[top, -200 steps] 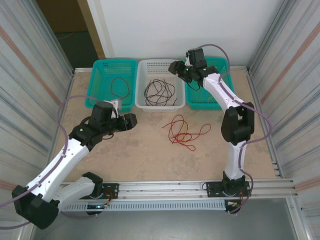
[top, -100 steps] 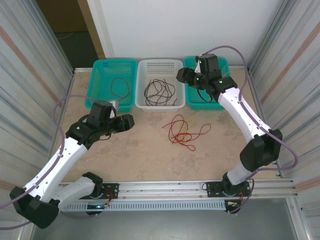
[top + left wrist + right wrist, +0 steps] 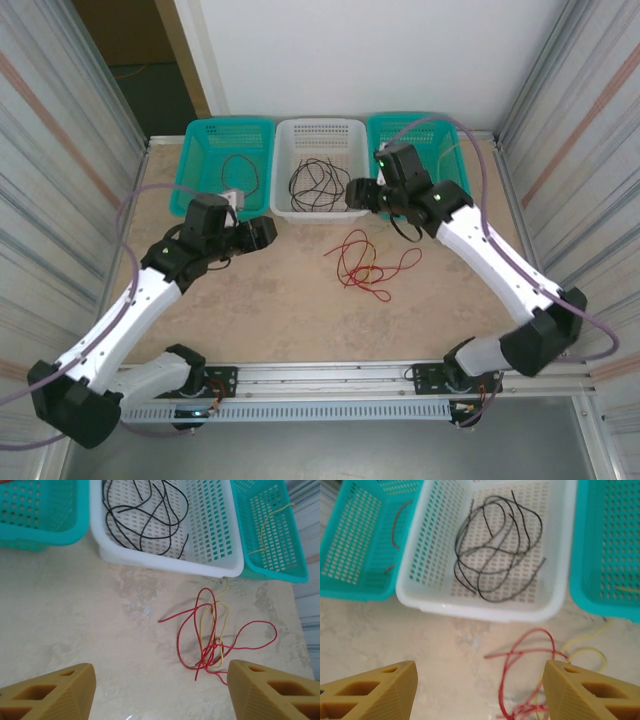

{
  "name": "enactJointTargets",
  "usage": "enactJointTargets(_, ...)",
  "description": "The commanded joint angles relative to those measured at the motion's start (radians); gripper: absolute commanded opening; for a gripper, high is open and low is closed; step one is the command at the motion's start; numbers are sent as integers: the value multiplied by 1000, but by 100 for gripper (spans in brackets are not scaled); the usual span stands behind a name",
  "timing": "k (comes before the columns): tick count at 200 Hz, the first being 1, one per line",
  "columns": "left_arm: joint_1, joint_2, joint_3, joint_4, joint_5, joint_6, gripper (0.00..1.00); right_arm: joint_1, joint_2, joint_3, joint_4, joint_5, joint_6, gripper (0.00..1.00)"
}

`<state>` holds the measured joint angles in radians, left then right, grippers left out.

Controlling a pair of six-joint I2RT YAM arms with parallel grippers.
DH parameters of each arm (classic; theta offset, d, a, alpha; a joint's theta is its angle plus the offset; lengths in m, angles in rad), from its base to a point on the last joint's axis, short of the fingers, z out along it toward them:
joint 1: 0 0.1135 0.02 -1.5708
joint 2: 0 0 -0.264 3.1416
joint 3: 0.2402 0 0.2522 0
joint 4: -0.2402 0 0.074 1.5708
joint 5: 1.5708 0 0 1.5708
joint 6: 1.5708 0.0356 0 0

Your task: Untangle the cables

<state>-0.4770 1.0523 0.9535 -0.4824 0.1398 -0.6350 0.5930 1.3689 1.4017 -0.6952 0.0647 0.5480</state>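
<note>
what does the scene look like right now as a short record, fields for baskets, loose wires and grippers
left basket: left teal perforated plastic basket, one dark reddish wire inside
middle basket: white perforated plastic basket, several black wires inside
right basket: right teal perforated plastic basket, one pale yellow wire inside
table: tangle of thin red and pale yellow wires on the beige tabletop
left gripper: open, empty
right gripper: open, empty

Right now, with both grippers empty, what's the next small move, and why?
Probably lower the right gripper onto the red-and-yellow tangle and pinch one yellow strand. The gripper hangs open at the white basket's near edge, just beyond the tangle. That knot is the only part of the cables not yet in a basket.
</note>
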Motion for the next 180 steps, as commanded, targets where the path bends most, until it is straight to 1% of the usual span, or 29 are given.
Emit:
enactJointTargets(1, 5, 54, 19, 108, 76, -20, 68, -7, -94, -83, -97, 97, 47, 66)
enactJointTargets(33, 3, 64, -21, 142, 114, -44, 66, -50, -145, -214, -163, 112, 113, 62)
enactJointTargets(44, 3, 57, -39, 143, 120, -50, 66, -84, -144, -258, -157, 70, 130, 61)
enactJointTargets(51, 3, 51, -53, 147, 126, -52, 66, -106, -135, -289, -136, 19, 137, 59)
enactJointTargets(62, 3, 40, -74, 154, 134, -58, 65, -115, -116, -316, -98, -48, 141, 55)
enactJointTargets(71, 3, 30, -89, 160, 138, -62, 65, -105, -91, -327, -67, -75, 141, 54)
enactJointTargets(78, 3, 22, -99, 163, 140, -68, 64, -92, -66, -331, -46, -74, 142, 53)
enactJointTargets(91, 3, 8, -113, 171, 137, -78, 63, -71, -14, -333, -14, -63, 151, 46)
enactJointTargets(98, 3, 1, -121, 180, 138, -83, 63, -68, 11, -337, 14, -71, 159, 44)
enactJointTargets(128, 3, -5, -144, 220, 133, -108, 62, -17, 129, -363, 170, -136, 178, 42)
enactJointTargets(147, 3, 8, -144, 225, 129, -119, 61, 12, 234, -327, 186, -144, 159, 42)
enactJointTargets(168, 3, 14, -149, 229, 121, -127, 60, 16, 341, -282, 176, -148, 137, 39)
enactJointTargets(180, 1, 18, -157, 240, 118, -130, 59, 17, 366, -273, 181, -155, 122, 31)
